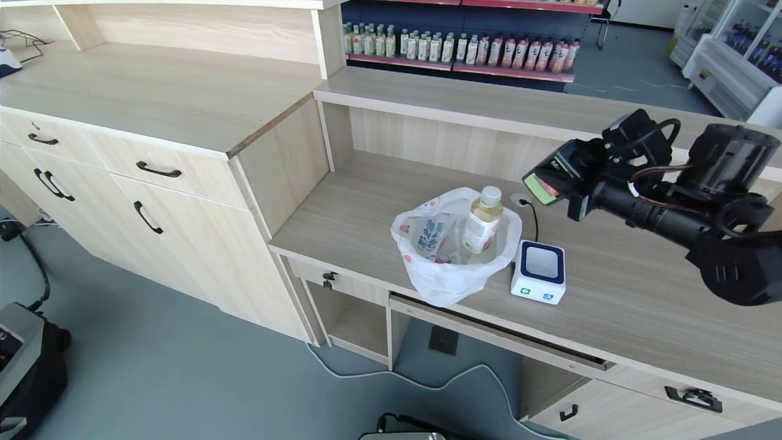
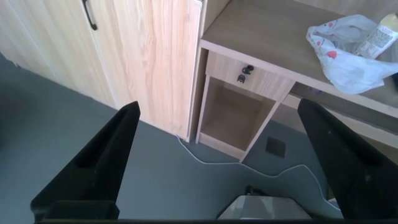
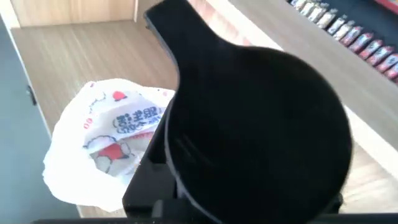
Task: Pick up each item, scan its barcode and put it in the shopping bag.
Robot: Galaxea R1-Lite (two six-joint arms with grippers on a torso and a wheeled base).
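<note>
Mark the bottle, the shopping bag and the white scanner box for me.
bottle (image 1: 481, 231), head view, on its label.
shopping bag (image 1: 441, 285), head view, on its front outer wall.
white scanner box (image 1: 540, 263), head view, on its top window.

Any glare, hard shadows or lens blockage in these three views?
Head view: even light, only soft shadows on the pale wooden counter. Right wrist view: a large black round object sits close before the lens, hiding much of the counter; the white printed plastic shopping bag shows beside it. Left wrist view: open left gripper in dark silhouette, no glare.
</note>
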